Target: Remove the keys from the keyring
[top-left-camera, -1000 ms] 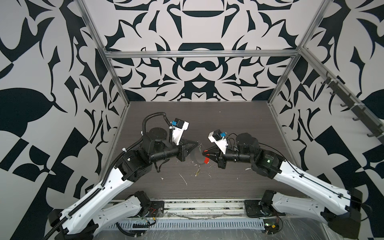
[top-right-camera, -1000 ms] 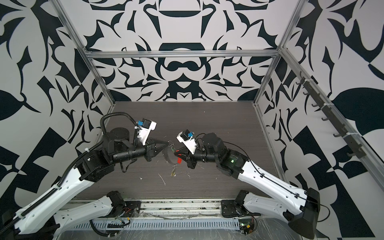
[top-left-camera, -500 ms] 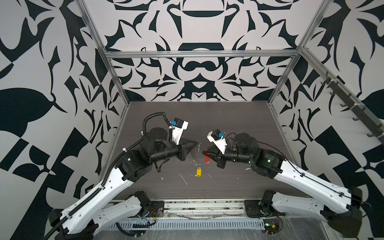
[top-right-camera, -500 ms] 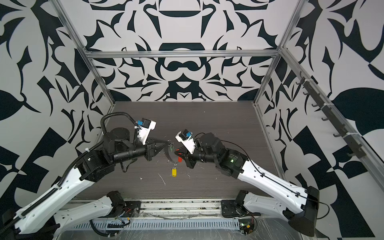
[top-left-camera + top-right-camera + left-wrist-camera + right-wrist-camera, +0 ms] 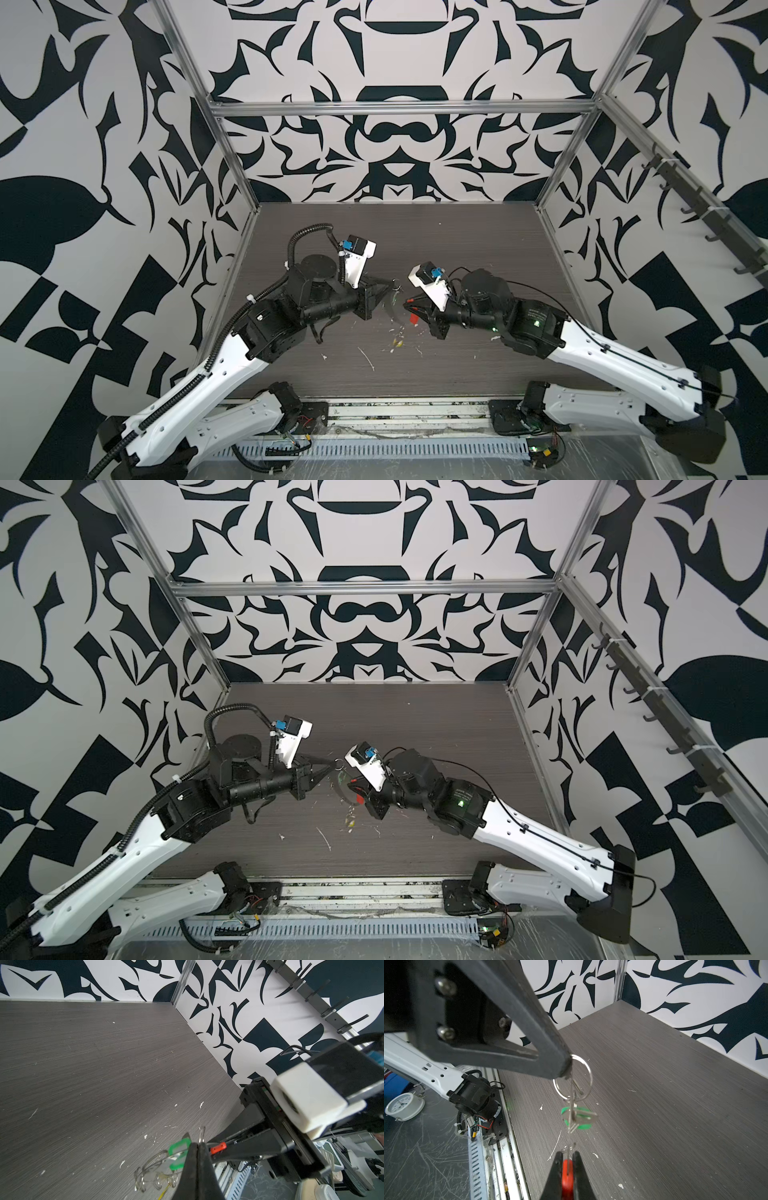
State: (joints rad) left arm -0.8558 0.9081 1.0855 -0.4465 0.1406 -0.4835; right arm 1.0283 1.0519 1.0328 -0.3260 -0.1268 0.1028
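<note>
My left gripper is shut on a small silver split ring. Below that ring hangs the key with the green tag. My right gripper is shut on the keyring's red sleeve. The keyring's thin grey hoop shows edge-on in the right wrist view, running from the sleeve up toward the split ring. The key with the yellow tag hangs in the air below both grippers, blurred in the left wrist view.
Small white chips and a pale sliver are scattered on the dark wood-grain table. Patterned walls close in the back and both sides. A metal rail runs along the front edge, and a small white clock sits beyond it.
The yellow tag showed broad and bright above the table half a second ago; now it looks thin and dim. My right gripper has turned slightly. Both grips are unchanged.
</note>
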